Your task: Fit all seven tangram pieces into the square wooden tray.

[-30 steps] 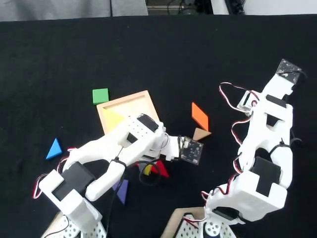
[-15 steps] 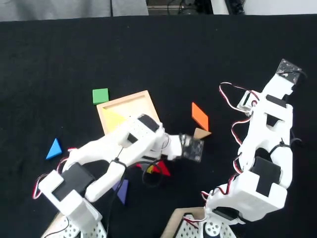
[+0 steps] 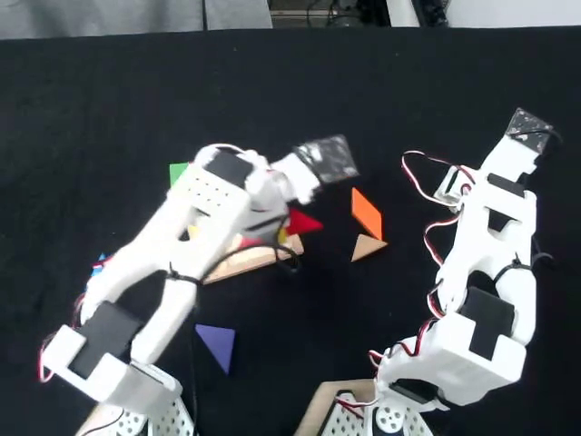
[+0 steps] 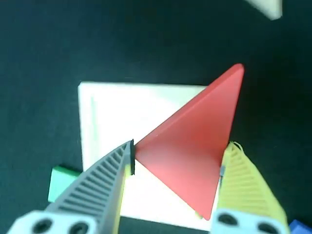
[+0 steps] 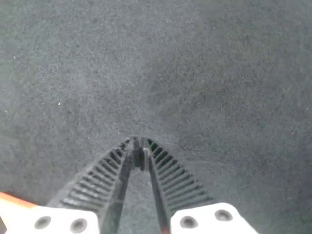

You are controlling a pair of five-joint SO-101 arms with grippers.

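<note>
Red triangle [image 4: 195, 141], clamped in the left hand [image 4: 176, 163], now hangs above the tray [image 4: 112, 112], lifted off the desk [image 3: 109, 109]. Lowering it in looks next. The right hand [image 5: 140, 151] is closed and empty.

Both arms are white moulded shells over black servo blocks. The left arm [image 3: 172, 259] has a grid of small holes in one panel and a thin black cable looping beside it. The right arm [image 3: 495, 245] carries looped red, white and black wires. The left jaws are ribbed, one grey and one yellow. The right jaws are both dark grey and ribbed. All four sit on white bases with round screw holes.
</note>
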